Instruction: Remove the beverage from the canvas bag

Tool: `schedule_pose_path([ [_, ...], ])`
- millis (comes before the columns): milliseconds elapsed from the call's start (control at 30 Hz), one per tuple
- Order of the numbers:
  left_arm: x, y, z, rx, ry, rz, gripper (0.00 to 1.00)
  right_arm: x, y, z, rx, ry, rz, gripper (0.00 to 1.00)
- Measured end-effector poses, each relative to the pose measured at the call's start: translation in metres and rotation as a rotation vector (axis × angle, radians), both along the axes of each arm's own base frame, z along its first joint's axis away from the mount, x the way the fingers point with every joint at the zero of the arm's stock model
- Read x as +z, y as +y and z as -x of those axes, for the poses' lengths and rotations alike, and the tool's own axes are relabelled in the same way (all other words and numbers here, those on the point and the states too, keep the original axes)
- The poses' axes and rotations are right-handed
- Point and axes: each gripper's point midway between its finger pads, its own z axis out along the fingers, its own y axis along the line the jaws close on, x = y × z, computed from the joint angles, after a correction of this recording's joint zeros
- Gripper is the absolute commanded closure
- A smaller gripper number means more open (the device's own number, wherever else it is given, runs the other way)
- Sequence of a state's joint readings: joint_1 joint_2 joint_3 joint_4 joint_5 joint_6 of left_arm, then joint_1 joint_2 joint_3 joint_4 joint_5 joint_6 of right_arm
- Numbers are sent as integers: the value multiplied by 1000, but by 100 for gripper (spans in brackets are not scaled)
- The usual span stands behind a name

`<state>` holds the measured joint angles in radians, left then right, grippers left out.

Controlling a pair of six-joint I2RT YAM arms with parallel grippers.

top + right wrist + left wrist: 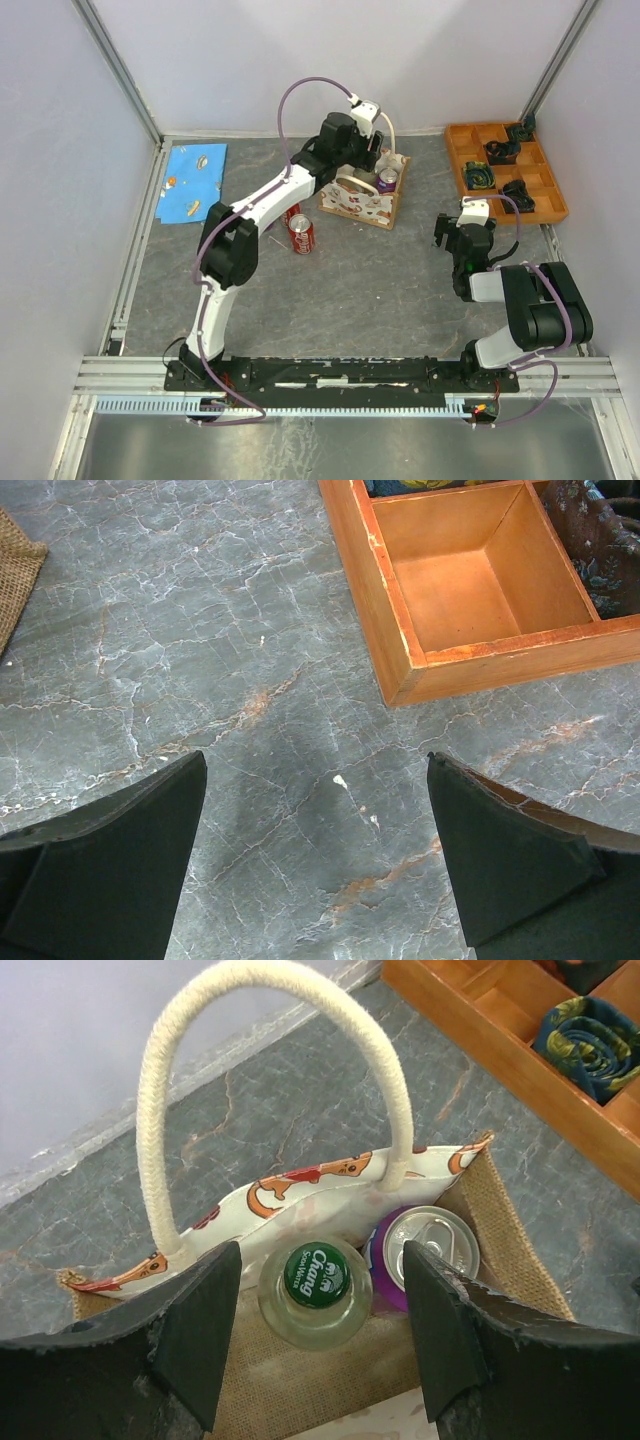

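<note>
- L claw (320,1260) hovering over canvas bag (300,1200), jaws standing apart, holding nothing, straddling green-capped bottle (314,1305).
- Bottle standing upright inside bag, touching purple can (430,1245).
- Prob. rigid, smooth, slippery, weighty if full; gripping just under cap (316,1276) looking safest.
- Soft bag possibly lifting along w/ it.
- R claw (318,810) hanging wide open over tabletop (200,630) nr orange tray (370,580).
</note>
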<state>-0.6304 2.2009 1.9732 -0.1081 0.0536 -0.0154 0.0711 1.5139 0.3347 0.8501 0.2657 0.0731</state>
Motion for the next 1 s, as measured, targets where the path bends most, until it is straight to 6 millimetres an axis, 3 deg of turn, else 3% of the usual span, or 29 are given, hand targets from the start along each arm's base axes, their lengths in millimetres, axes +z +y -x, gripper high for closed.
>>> schedule_pose_path([
  [233, -28, 2, -2, 16, 26, -26, 29, 0, 0, 0, 0, 0, 0, 1],
  [667, -57, 0, -17, 34, 22, -1, 36, 0, 0, 0, 0, 0, 0, 1],
  [733, -60, 0, -19, 35, 25, 8, 45, 0, 0, 0, 0, 0, 0, 1],
  [867, -54, -3, -21, 28, 12, 35, 75, 0, 0, 0, 0, 0, 0, 1],
  [1000, -48, -3, -25, 33, -10, 50, 93, 0, 0, 0, 0, 0, 0, 1],
])
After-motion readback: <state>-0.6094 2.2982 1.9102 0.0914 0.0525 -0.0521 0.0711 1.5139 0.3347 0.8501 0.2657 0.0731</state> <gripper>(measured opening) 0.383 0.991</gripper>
